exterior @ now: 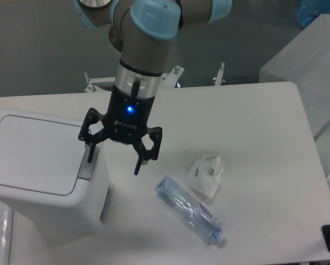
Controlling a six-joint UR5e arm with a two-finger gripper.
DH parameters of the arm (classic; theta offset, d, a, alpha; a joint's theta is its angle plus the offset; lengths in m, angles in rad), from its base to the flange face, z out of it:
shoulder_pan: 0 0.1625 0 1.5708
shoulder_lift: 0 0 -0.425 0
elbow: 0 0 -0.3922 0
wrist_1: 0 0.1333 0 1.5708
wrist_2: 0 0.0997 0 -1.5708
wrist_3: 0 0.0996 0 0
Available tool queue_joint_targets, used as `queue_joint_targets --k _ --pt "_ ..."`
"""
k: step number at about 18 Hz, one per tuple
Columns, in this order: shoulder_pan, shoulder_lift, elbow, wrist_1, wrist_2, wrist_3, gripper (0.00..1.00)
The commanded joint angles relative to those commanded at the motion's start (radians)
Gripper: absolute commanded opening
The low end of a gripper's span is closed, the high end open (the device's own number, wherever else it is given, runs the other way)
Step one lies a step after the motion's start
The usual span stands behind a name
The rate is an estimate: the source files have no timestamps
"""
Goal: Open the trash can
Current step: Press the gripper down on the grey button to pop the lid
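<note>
The trash can (41, 171) sits at the table's (253, 116) 9 o'clock edge, white lid flat and closed, grey push tab (88, 163) on its 3 o'clock side. The gripper (114, 157) hangs with jaws spread wide, one fingertip over the tab. A clear plastic bottle (190, 210) lies at 5 o'clock, a crumpled white wrapper (207, 174) just beside it.

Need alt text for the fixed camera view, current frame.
A robot arm's open gripper hangs by the grey push tab of a closed white trash can at the table's left. To the right lie a clear plastic bottle and a crumpled white wrapper on the white table.
</note>
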Motion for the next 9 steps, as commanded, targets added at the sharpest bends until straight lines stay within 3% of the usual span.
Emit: queue_joint_targets --k 9 --pt "0.0 -0.018 -0.002 0.003 0.003 0.008 1.0"
